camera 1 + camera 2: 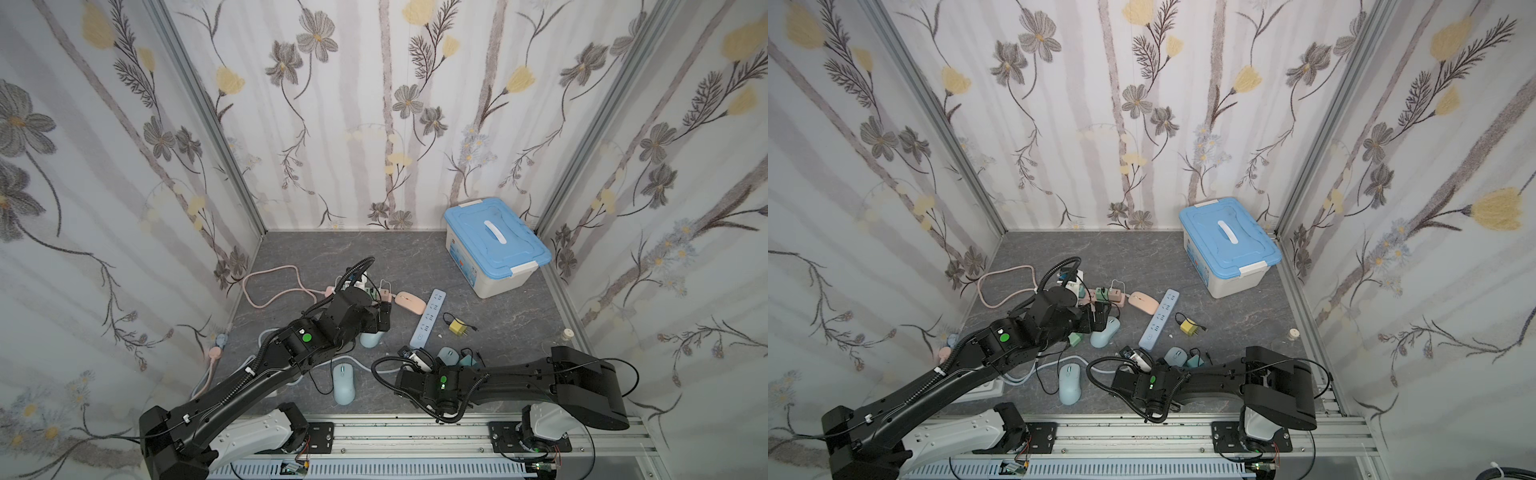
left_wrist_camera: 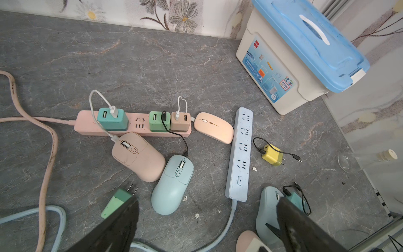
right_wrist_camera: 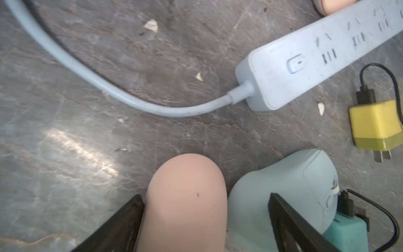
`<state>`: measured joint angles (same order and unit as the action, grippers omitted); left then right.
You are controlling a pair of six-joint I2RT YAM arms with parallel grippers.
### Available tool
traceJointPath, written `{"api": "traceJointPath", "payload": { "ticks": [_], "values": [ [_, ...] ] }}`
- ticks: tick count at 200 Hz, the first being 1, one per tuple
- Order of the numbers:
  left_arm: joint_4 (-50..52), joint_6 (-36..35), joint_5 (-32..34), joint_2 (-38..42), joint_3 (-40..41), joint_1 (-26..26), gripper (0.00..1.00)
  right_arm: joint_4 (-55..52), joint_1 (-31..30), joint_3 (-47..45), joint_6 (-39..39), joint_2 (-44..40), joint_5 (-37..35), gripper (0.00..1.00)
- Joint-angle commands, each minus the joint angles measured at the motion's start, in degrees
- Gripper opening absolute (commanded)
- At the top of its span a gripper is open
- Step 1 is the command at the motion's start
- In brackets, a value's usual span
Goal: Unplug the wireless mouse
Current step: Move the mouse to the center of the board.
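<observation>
Presently, you are holding the left gripper, jaws spread, above the blue mouse cabled to the pink strip, the right gripper straddling a pink mouse unclamped; tugging the mouse body is risking dragging that strip.

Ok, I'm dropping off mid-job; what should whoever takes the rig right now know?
Left hand: open, empty, near the pink strip.
Right hand: open around a second pink mouse, not clamped.
Plugged into pink strip adapters: pink mouse, blue mouse, peach mouse.
Done: blue strip bare; yellow adapter lies unplugged.
Left: pull those three cables.
</observation>
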<state>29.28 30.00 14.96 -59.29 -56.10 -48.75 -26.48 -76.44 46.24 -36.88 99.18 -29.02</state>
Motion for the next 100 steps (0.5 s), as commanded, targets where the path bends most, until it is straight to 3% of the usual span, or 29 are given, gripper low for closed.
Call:
{"api": "traceJointPath", "payload": {
  "ticks": [1, 31, 69, 100],
  "values": [
    [-1.09, 0.72, 0.99, 0.28, 0.41, 0.10, 1.00, -1.53, 1.07, -0.25, -3.75, -0.46, -4.43, 0.90],
    [-1.24, 0.95, 1.36, 0.90, 0.81, 0.15, 1.00, -0.59, 1.35, -0.08, -4.69, -3.80, -7.25, 0.92],
    [-1.93, 1.50, 1.79, 1.45, 1.32, 0.13, 1.00, 6.30, 2.94, -1.30, -4.07, -15.09, -8.63, 0.94],
    [-1.76, 1.82, 2.17, 1.04, 1.35, 0.23, 1.00, 18.82, 9.93, -7.43, -2.10, -24.92, 1.12, 0.94]
  ]
}}
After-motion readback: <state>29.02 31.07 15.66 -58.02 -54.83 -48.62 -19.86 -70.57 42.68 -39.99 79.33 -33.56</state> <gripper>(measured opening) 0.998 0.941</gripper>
